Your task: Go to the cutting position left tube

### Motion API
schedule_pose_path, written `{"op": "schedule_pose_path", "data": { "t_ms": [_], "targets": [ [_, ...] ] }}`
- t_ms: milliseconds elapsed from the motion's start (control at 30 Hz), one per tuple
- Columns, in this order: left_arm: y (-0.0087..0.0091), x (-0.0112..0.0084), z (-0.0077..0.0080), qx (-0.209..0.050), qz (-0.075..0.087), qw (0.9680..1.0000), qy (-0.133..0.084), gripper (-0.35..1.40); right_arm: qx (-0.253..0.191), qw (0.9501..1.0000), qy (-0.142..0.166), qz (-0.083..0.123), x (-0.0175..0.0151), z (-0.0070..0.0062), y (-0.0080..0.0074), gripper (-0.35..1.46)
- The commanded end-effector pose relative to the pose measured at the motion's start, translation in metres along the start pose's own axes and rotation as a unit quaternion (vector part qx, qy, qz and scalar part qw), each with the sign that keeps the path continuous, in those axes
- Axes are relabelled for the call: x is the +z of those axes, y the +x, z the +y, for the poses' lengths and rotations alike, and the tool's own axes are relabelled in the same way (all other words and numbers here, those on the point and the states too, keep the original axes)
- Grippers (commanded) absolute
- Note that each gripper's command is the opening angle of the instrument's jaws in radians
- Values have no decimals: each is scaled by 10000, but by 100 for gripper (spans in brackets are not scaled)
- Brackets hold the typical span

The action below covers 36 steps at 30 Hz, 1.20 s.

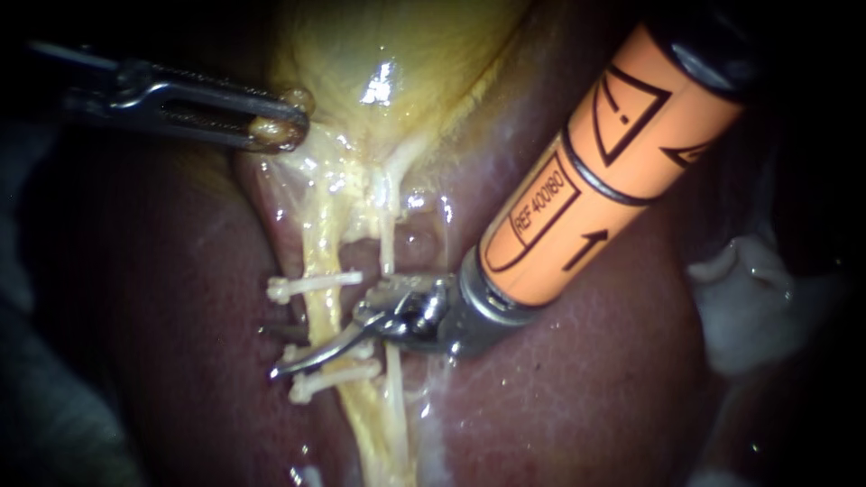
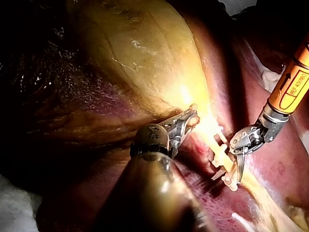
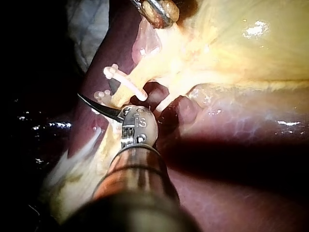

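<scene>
Liver bed (image 1: 586,397); left instrument (image 1: 280,126) grips gallbladder (image 1: 406,54); right instrument (image 1: 287,350) straddles left tube (image 1: 316,252).

The end effector of my left instrument (image 1: 287,124) clamps the gallbladder (image 1: 406,54); that of my right instrument (image 1: 334,329), angled in from the far right, stands parted.

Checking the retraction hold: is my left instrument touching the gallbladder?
Touching. The endoscope view shows the left instrument closed on a fold of the gallbladder, with tissue pinched from both sides.

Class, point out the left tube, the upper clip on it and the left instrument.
left tube (image 1: 317,243), endoscope view, its upper stretch
upper clip (image 1: 289,288), endoscope view, its left end
left instrument (image 1: 290,126), endoscope view, between its jaw tips
</scene>
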Motion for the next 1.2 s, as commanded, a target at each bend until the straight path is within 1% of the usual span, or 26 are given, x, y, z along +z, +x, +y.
{"op": "schedule_pose_path", "data": {
  "t_ms": [33,67,200,267,400,500,600,900,1200],
  "targets": [
    [0,0,0,0,0,10000,1,-35,-47,10000,-23,2,-2,0,0,134],
    [0,0,0,0,-1,10000,0,-35,-192,9998,-32,4,-2,0,1,132],
    [0,1,0,0,-1,10000,0,-35,-443,9990,-76,35,-5,-2,6,131],
    [0,1,0,0,-1,10000,0,-35,-518,9986,-68,39,-7,-6,10,131],
    [0,0,-1,1,-1,10000,-1,-35,-579,9983,-49,73,-9,-16,20,129],
    [0,1,-1,1,-1,10000,-1,-35,-593,9981,-26,166,-10,-24,28,129],
    [0,1,-1,2,-1,10000,-1,-35,-611,9979,-31,214,-10,-28,33,129],
    [0,1,-2,2,-1,10000,-1,-35,-659,9976,-28,220,-11,-31,37,129],
    [0,1,-2,3,-2,10000,-2,-35,-785,9964,-66,320,-13,-35,45,129]
  ]
}}
